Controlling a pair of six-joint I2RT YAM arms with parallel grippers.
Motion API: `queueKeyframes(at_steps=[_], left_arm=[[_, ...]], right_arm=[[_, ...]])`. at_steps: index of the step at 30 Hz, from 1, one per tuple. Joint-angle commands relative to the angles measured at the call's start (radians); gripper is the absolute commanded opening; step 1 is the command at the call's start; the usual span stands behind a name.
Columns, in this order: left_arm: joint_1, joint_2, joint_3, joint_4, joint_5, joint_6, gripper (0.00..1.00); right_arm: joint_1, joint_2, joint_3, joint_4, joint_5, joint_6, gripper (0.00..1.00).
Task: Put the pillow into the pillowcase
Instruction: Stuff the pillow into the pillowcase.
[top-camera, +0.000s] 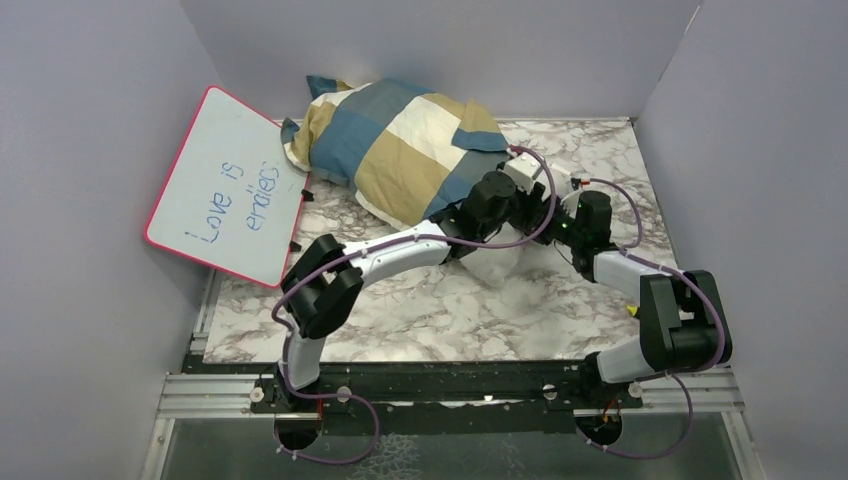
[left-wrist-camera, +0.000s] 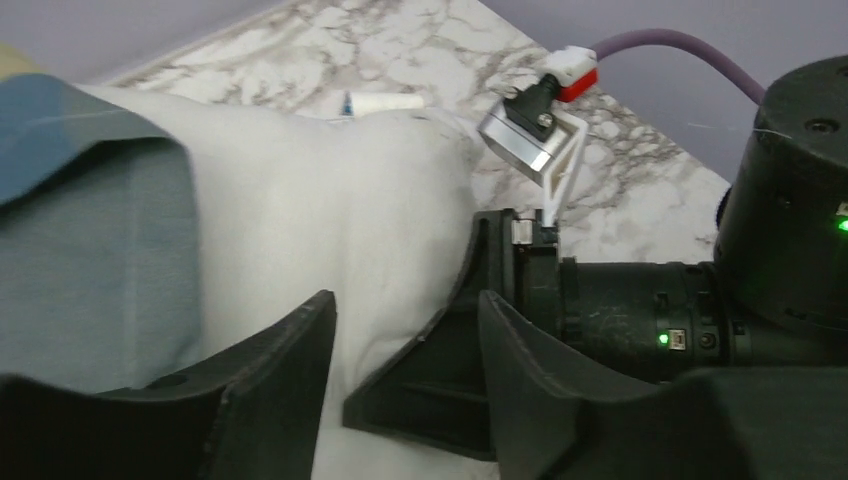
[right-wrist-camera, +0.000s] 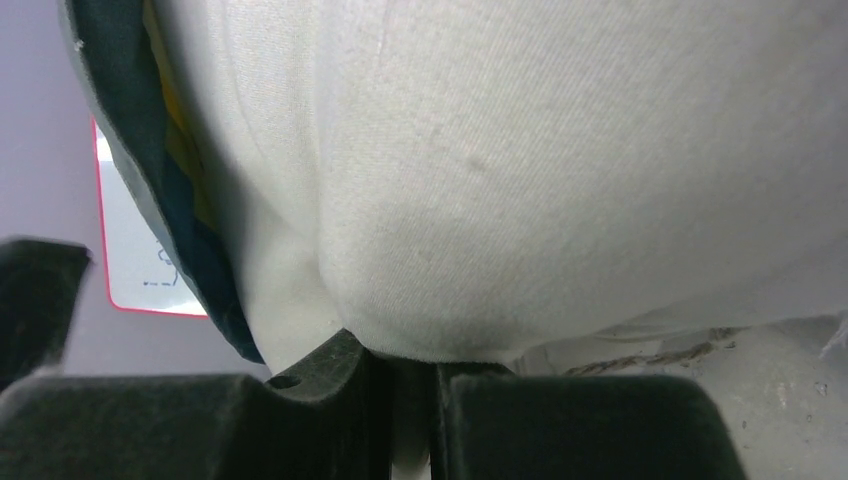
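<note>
1. Pillow (top-camera: 497, 262) sits mostly inside the checked pillowcase (top-camera: 400, 145), which lies along the far edge of the marble worktop (top-camera: 450, 320), nearer its far left corner
2. Its bare white end pokes out toward the worktop's middle
3. Right gripper (right-wrist-camera: 405, 365) is clenched on a fold of that white fabric
4. Left gripper (left-wrist-camera: 405, 310) is just beside it, fingers spread apart with nothing between them

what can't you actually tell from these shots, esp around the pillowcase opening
1. How far the pillow is inside the pillowcase: top view, the left arm and right arm cover the opening.
2. How much fabric the right claw pinches: right wrist view, hidden between its shut fingers.
3. Whether the left claw touches the pillow: left wrist view, its own fingers block the contact.
</note>
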Motion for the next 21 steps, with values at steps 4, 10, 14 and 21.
queueKeyframes(at_steps=[4, 10, 14, 21], left_arm=[[-0.006, -0.123, -0.045, -0.144, -0.336, 0.151, 0.74], [-0.004, -0.100, -0.034, -0.163, -0.385, 0.279, 0.84], [-0.004, -0.068, -0.016, -0.178, -0.357, 0.295, 0.87], [0.009, 0.017, 0.022, -0.194, -0.470, 0.325, 0.82]], right_arm=[[0.013, 0.000, -0.019, 0.021, -0.002, -0.033, 0.13], [0.012, 0.003, -0.008, 0.019, -0.002, -0.040, 0.13], [0.012, 0.006, -0.006, 0.019, -0.002, -0.043, 0.14], [0.012, 0.015, 0.009, 0.015, -0.010, -0.048, 0.14]])
